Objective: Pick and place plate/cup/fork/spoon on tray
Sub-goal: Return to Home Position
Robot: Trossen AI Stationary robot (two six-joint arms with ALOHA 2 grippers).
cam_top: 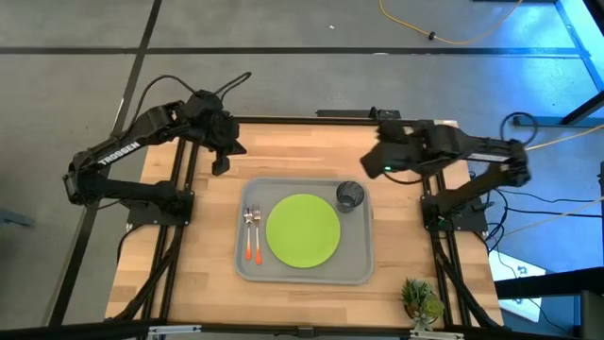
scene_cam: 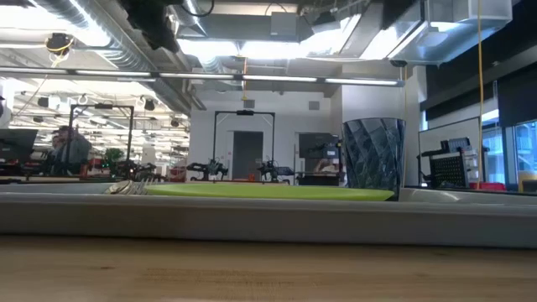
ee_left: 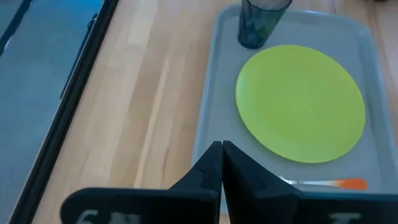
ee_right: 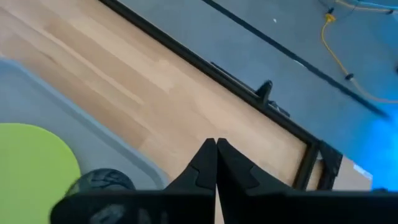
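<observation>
From above, the tray (cam_top: 304, 277) sits mid-bench (cam_top: 198, 274) with the plate (cam_top: 302, 230) at its centre and the cup (cam_top: 350, 195) upright in its far right corner. Along its left edge the spoon (cam_top: 248, 236) lies nearest the rim, and the fork (cam_top: 257, 236) lies between it and the plate. Their silver heads are too small to tell apart with confidence. The left gripper (cam_top: 220, 165) hangs over the bench just beyond the tray's far left corner, and the right gripper (cam_top: 370, 162) hangs beyond its far right corner. A plant (cam_top: 422, 300) stands at the bench's near right corner. At bench height the tray's rim hides nearly everything. Only the plate's edge, the cup and some silver utensil ends (scene_cam: 126, 186) rise above it, and which utensil they belong to cannot be told. A person (scene_cam: 67, 149) sits far behind. The left wrist view shows its claw pressed together and empty. The cup is cut off at the picture's edge, and one orange-red handle (ee_left: 351, 183) shows to the right of the fingers (ee_left: 211, 163). In the right wrist view that claw is likewise pressed together. Only a slice of the plate shows, and the cup is partly covered by the gripper body.
</observation>
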